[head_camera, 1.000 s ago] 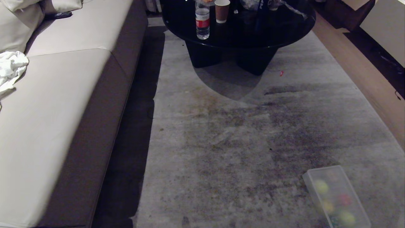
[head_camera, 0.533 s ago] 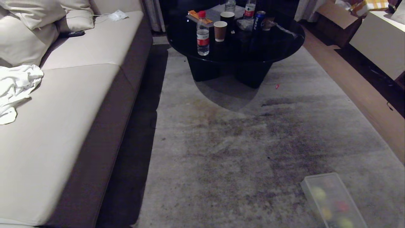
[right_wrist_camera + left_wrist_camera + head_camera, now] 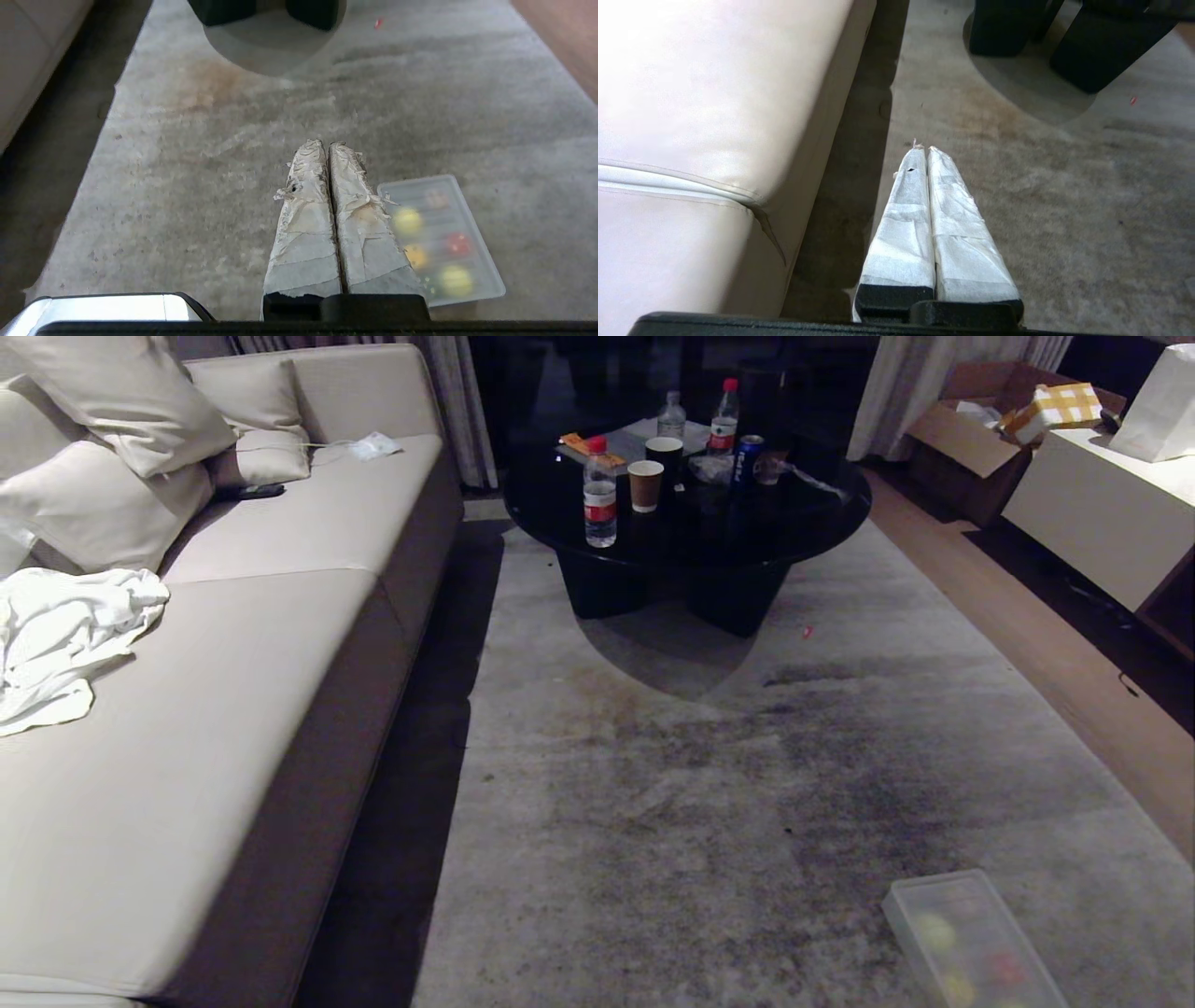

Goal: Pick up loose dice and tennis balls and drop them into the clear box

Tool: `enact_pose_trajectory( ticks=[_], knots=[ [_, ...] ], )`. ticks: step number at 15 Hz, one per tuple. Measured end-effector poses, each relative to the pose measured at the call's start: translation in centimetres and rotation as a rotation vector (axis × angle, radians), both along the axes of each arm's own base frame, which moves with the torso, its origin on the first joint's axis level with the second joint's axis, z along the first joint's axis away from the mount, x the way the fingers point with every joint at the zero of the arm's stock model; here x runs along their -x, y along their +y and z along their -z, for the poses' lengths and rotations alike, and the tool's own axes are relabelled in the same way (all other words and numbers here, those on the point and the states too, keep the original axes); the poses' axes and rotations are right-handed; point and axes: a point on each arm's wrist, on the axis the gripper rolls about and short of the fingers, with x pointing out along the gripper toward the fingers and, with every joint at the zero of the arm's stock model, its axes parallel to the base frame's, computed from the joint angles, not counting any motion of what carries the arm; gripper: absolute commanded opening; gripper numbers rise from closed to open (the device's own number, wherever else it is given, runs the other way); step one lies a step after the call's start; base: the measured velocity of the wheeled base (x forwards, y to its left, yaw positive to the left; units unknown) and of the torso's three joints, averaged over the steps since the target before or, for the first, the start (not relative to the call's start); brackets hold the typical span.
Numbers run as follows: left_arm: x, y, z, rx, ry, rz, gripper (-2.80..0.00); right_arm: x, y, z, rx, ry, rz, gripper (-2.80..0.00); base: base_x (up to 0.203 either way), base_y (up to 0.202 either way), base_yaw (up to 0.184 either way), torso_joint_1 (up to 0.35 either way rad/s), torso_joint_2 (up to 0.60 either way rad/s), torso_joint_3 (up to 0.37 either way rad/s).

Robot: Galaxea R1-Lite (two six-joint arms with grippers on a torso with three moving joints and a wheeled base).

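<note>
The room's biggest open stretch is the grey carpet [image 3: 709, 784], a long lane bounded on the robot's left by the beige sofa [image 3: 233, 709], whose dark base runs along the carpet's edge, on the right by a strip of bare wood floor [image 3: 1046, 653], and at the far end by the round black desk [image 3: 691, 523] with its bottles and cups. No loose toy shows anywhere on that lane, on the sofa seat, or under the desk; only a tiny red speck [image 3: 808, 632] lies near the desk's foot. The clear box [image 3: 441, 238] sits on the carpet at the near right, cut off by the head view's lower edge, and through its cloudy plastic several round blurs show: yellow-green ones that read as the tennis balls [image 3: 407, 220] and red and yellow ones that read as the dice [image 3: 458, 243]. Judged from this, the collecting looks finished or nearly so, unless something hides out of view. The right claw [image 3: 328, 145] hangs above the carpet just beside the box, its taped fingers pressed together on nothing; the left claw [image 3: 924, 150] hangs near the sofa's base, likewise closed and empty.
</note>
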Motion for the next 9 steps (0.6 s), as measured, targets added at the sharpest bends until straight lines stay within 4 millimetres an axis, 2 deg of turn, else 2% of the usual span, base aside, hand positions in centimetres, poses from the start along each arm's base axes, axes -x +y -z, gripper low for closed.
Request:
enact_pose_trajectory(
  ticks=[9],
  knots=[
    [0.0, 0.0, 0.0, 0.001, 0.0, 0.0, -2.8, 0.0, 0.0, 0.0, 0.0, 0.0, 0.0, -2.8, 0.0, 0.0, 0.0, 0.002, 0.0, 0.201]
  ],
)
